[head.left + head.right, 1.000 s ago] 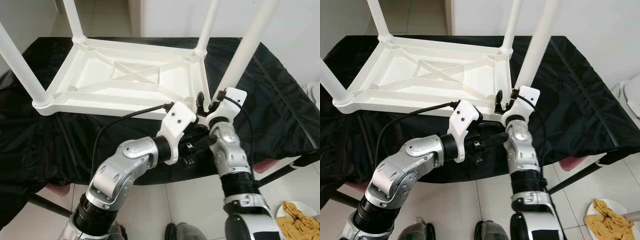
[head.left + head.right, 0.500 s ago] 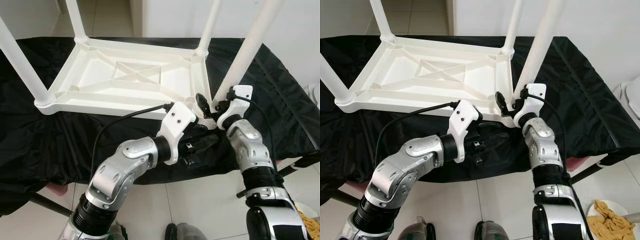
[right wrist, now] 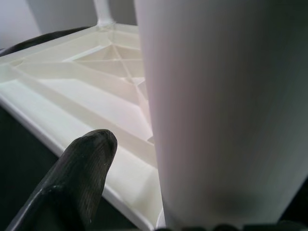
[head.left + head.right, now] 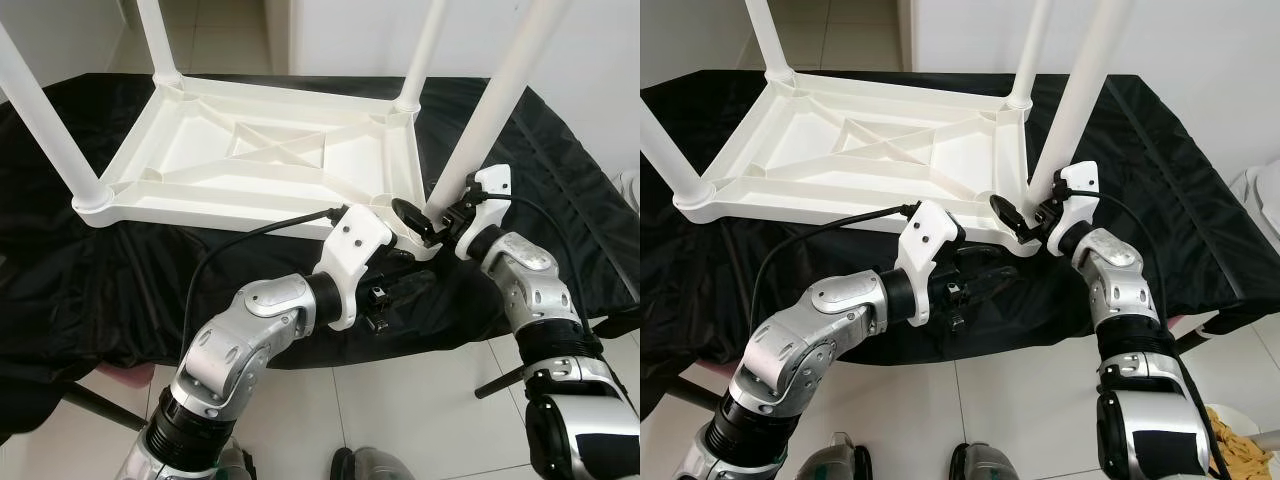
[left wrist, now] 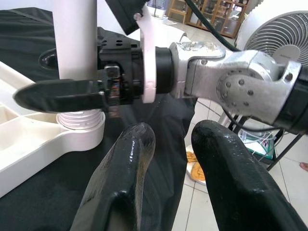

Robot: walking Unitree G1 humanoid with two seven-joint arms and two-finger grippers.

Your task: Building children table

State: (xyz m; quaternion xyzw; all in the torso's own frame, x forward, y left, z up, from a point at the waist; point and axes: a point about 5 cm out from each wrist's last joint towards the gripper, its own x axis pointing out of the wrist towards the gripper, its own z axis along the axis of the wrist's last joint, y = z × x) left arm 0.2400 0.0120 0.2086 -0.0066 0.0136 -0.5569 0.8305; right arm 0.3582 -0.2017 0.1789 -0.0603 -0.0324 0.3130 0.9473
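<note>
The white plastic children's table [image 4: 230, 205] lies upside down on a black cloth, its legs pointing up. My right gripper [image 4: 420, 212] is at the foot of the near right leg [image 4: 495, 110], by the table's near right corner. It is open and straddles the leg: one finger [image 5: 57, 94] crosses in front and the other passes behind. In the right wrist view a gap shows between the finger [image 3: 82, 178] and the leg [image 3: 226, 110]. My left gripper [image 4: 400, 285] hangs just below the table's near edge, open, with nothing between its fingers [image 5: 125, 168].
The black cloth [image 4: 120, 270] covers the work surface and drapes over its near edge. Tiled floor lies below, with a crumpled yellow-brown cloth on a white dish at the lower right. A fan [image 5: 284, 38] stands off to the right. The other legs [image 4: 45, 120] rise at the remaining corners.
My right forearm has swung out to the right and its gripper has turned from pointing up to lying sideways around the leg's foot. The left arm has stayed put.
</note>
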